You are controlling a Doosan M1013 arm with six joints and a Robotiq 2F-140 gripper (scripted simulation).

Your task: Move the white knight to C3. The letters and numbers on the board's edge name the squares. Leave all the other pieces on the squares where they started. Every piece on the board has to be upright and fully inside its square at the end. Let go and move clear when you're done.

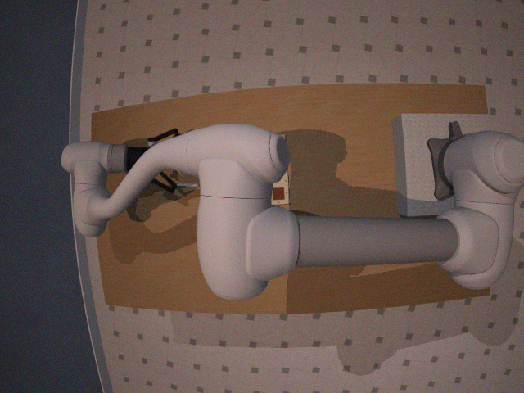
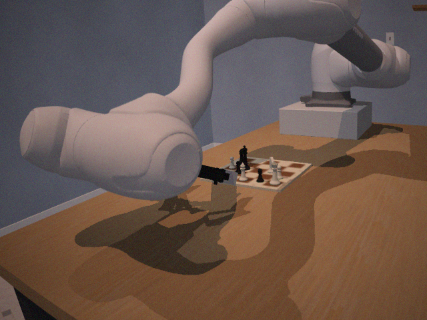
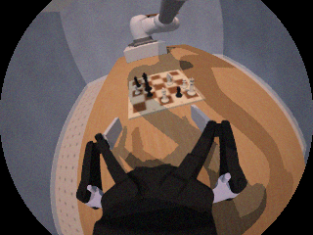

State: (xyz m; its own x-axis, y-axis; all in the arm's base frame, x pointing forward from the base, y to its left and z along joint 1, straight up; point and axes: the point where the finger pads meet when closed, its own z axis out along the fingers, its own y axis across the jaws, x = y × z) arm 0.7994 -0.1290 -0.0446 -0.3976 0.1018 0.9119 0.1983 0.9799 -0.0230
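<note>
- Tool state: the tool (image 3: 156, 128) is spread to its widest with nothing between the fingers. I judge this to be readiness for a grasp not yet begun.
- Tool pose: it hangs low over the tabletop (image 2: 344, 241), off the board's near edge, and points along the tabletop toward the board (image 3: 140, 113). In the exterior view the black tool body (image 2: 216, 175) sticks out from the bulky wrist of the arm (image 2: 137, 148), just short of the board's near corner.
- Why so held: a low approach from outside the board lets the fingers come in at piece height without passing over the other pieces.
- White knight: it stands somewhere among the pieces on the board. The pieces are too small to tell which white one is the knight, or which square it is on.
- Pieces: several white pieces (image 2: 275, 175) and black pieces (image 2: 244, 157) stand upright, clustered mostly on the middle and far rows of the board.
- Knight relative to tool: ahead of the open fingers, past the board's near edge, apart from them and untouched.
- Pedestal: the arm's block (image 2: 323, 120) sits beyond the board's far edge.
- Caution: the crowded pieces leave little room for wide fingers.
</note>
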